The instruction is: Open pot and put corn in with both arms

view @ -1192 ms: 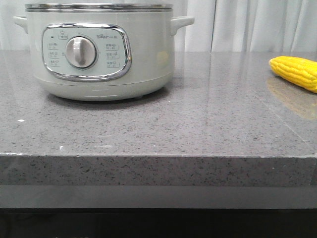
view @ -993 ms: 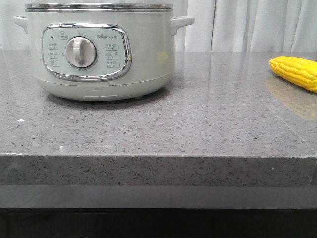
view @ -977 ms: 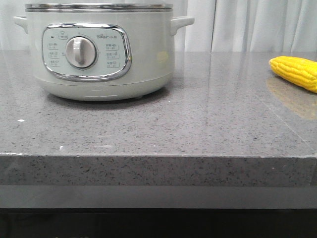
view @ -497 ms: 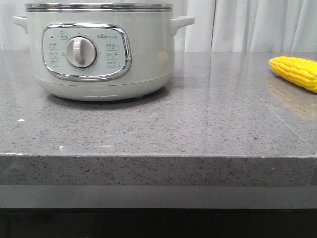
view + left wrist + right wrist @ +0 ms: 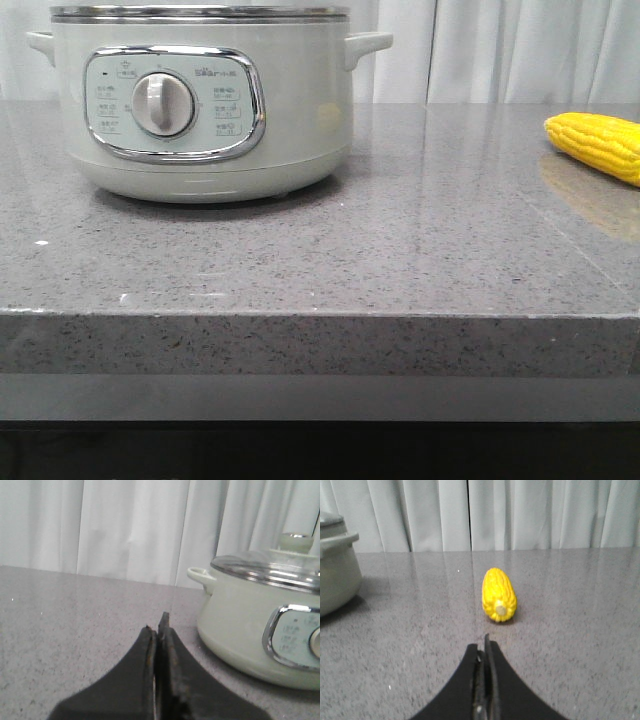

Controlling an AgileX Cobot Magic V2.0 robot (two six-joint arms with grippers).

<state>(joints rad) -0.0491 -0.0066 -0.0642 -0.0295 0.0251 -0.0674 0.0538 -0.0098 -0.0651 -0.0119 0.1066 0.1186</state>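
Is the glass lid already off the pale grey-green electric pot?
No: in the left wrist view the glass lid with its round knob sits on the steel rim of the pale grey-green electric pot.

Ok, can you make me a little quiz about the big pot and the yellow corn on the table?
1. True or false: the glass lid is on the large round pale grey-green electric pot.
2. Where does the bright yellow corn cob lie? A) inside the pot B) on the speckled grey stone counter, apart from the pot C) between a gripper's jaws
3. Fill in: the black left gripper and the black right gripper both have their jaws ____.

Key: 1 true (lid and its knob show in the left wrist view); 2 B; 3 shut, with nothing between them.
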